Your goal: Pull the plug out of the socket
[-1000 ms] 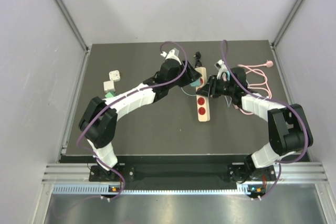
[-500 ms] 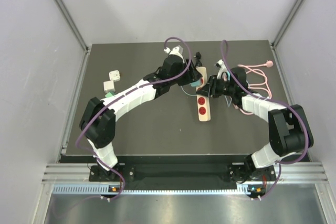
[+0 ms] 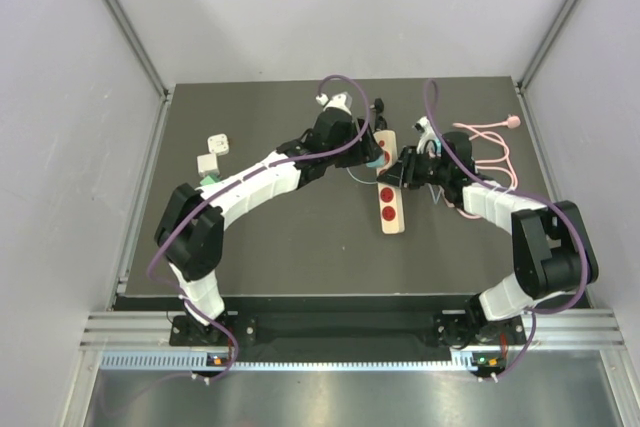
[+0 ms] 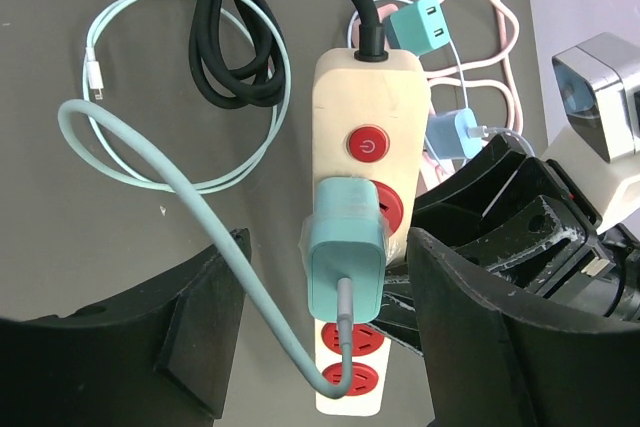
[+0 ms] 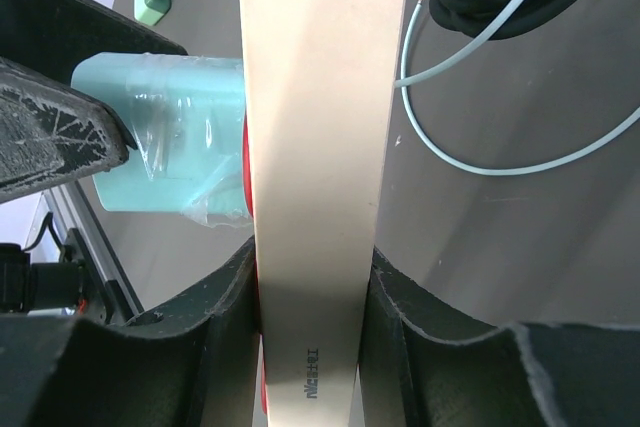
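So, the power strip (image 4: 368, 97) is held roughly lengthwise near-to-far above the dark table (image 3: 260, 237), around the middle of its far half. The teal plug (image 4: 345, 257) is seated in the socket just on the near side of the red switch (image 4: 368, 144). It looks wrapped in some clear plastic in the right wrist view.

The left gripper (image 4: 328, 247) hangs over the plug with its fingers (image 4: 200, 332) spread wide, one to the left of the plug and one to the right. Its own wrist view shows a gap on both sides, so it isn't pinching anything.

The right gripper (image 5: 312, 267) comes in from the right and is clamped on the strip. Its fingers (image 5: 225, 297) press tight against the cream body from both sides, no gap showing.

The plug's pale teal cable (image 4: 160, 162) leaves its near end, bends back and runs off to the left. Around the far end of the strip sit a coiled black cable (image 4: 235, 57), a loose teal charger (image 4: 422, 25), a small blue charger (image 4: 455, 134) and a tangle of pink cable (image 4: 490, 17).
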`<state>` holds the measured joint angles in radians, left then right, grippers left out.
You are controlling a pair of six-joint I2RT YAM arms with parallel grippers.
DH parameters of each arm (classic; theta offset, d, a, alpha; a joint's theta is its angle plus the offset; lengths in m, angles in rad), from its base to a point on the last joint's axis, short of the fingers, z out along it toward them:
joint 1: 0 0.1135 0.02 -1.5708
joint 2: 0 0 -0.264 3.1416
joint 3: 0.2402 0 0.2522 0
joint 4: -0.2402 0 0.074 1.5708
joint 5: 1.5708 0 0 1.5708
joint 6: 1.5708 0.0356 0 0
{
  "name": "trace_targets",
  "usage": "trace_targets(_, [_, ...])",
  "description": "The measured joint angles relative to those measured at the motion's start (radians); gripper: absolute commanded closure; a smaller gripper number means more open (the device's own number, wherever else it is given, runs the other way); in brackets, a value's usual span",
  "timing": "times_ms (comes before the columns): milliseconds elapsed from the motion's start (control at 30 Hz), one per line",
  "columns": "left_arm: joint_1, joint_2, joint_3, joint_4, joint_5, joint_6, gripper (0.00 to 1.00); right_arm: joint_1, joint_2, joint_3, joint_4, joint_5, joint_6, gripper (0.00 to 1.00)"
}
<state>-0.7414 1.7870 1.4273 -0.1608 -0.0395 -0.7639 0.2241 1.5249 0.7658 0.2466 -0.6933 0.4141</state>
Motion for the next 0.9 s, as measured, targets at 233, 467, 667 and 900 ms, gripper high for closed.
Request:
trace_targets(233, [0.000,0.007,0.001,0.001,0.020,-0.017,0.33,0.000,0.000,0.000,0.000,0.000,0.000,1.00])
trace_targets(467, [-0.010,0.049,0.027,0.005,0.024,-0.047,0.59,0.000,0.000,0.000,0.000,0.002,0.000,1.00])
trace_targets(667, [-0.016,0.077,0.058,-0.002,0.021,-0.043,1.00,-0.004,0.000,0.000,-0.003,0.015,0.000,1.00])
trace_targets(900, [-0.075,0.133,0.227,-0.169,-0.134,-0.017,1.00,0.017,-0.045,0.000,-0.021,0.108,-0.022,1.00])
